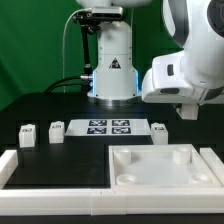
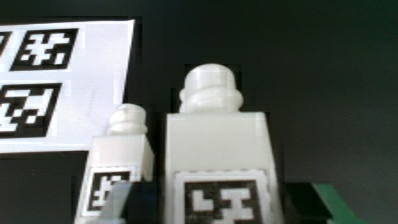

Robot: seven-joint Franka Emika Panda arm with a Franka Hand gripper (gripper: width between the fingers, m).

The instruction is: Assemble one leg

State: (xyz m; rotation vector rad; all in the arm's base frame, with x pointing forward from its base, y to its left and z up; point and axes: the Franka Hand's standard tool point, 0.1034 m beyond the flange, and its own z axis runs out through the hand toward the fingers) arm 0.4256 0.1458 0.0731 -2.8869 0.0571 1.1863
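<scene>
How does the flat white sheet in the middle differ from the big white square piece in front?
The marker board carries four black-and-white tags; the square piece shows none. The marker board is thin and flat; the square piece is thick, with a raised rim and round sockets. The marker board lies farther back, the square piece nearer the camera. Both are white and lie on the black table.

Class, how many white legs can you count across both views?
4. Two legs stand at the exterior view's left of the marker board, one at its right. The wrist view shows another beside it, held in the gripper in the exterior view.
</scene>
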